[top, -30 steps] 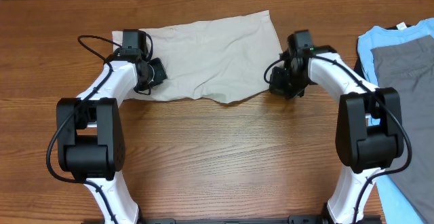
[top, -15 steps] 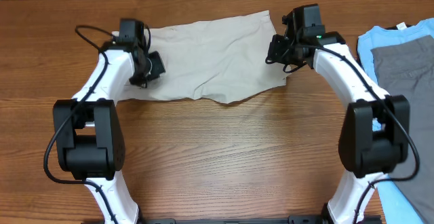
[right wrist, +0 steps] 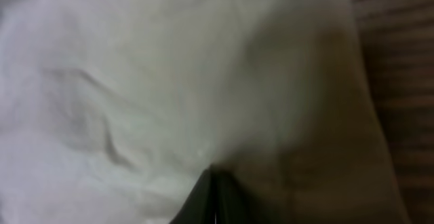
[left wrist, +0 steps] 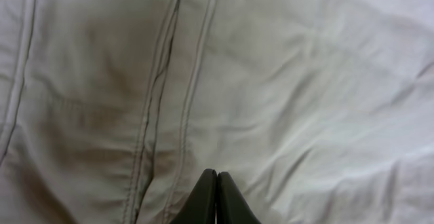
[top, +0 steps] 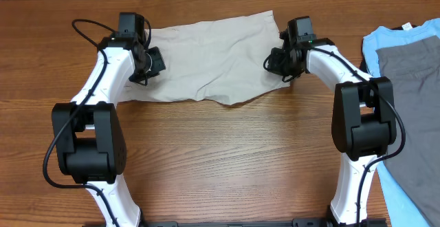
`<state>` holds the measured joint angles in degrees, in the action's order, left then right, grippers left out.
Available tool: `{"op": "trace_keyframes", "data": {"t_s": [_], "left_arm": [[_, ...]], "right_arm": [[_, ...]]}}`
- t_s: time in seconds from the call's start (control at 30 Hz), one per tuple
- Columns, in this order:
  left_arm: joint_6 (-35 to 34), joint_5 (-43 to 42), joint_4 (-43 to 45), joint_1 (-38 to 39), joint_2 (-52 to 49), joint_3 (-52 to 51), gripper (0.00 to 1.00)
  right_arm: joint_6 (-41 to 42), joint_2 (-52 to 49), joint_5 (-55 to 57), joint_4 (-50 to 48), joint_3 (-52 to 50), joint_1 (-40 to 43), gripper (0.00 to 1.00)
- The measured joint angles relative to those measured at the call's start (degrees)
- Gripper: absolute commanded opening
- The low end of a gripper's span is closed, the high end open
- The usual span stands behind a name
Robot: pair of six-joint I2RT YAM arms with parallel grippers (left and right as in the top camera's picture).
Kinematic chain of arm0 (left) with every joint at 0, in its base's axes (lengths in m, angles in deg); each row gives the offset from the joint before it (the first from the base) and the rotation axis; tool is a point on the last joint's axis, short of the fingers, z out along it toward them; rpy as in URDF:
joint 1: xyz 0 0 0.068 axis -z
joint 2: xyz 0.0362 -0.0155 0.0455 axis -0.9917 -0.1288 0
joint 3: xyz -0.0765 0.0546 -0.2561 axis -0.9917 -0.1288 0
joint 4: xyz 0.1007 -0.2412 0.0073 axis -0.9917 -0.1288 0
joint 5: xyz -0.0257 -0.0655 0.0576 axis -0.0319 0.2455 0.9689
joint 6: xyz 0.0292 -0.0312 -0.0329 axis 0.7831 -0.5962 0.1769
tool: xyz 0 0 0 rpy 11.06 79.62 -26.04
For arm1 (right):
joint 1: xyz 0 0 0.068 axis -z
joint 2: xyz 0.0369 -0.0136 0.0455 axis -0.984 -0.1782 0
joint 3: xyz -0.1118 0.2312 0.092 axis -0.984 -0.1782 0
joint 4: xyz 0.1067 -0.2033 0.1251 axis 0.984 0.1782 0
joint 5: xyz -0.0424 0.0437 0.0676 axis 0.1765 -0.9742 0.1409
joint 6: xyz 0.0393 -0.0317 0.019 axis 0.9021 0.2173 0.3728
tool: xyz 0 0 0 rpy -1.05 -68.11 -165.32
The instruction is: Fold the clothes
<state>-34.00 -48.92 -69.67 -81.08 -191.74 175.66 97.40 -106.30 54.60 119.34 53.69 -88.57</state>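
The left gripper (top: 152, 63) now sits higher along the left end of the shorts (top: 213, 58) than a second ago. The right gripper (top: 273, 62) is up from the shorts' lower right corner, and since half a second ago sits lower and farther inward.

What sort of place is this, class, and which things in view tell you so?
Probably a robotics lab bench set up for laundry folding: two robot arms mounted at a wooden table, khaki shorts spread flat between them, and more garments lying at the right edge.
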Motion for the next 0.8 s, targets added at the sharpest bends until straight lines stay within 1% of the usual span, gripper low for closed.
{"op": "trace_keyframes", "data": {"t_s": [0.2, 0.3, 0.4, 0.53, 0.63, 0.8], "left_arm": [[0.02, 0.39, -4.70, 0.00, 0.00, -0.02, 0.04], [0.13, 0.37, -6.25, 0.04, 0.00, -0.02, 0.04], [0.92, 0.44, -7.74, 0.87, 0.00, -0.02, 0.04], [1.11, 0.44, -9.33, 3.80, 0.61, -0.04, 0.04], [1.11, 0.46, -9.33, 6.91, 2.84, -0.15, 0.04], [1.11, 1.75, -9.35, 12.59, 11.91, -0.24, 0.04]], "right_arm": [[2.60, 0.39, 3.45, 13.68, 2.21, 0.17, 0.04], [5.97, 1.01, 8.17, 21.40, 2.29, 0.20, 0.04], [8.39, 1.18, 12.22, 26.34, 2.29, 0.24, 0.04], [9.84, 1.18, 15.28, 30.42, 2.12, 0.24, 0.04], [9.62, 1.62, 16.52, 31.12, 1.51, 0.24, 0.04], [8.94, 4.48, 18.03, 33.46, -0.96, 0.63, 0.04]]}}
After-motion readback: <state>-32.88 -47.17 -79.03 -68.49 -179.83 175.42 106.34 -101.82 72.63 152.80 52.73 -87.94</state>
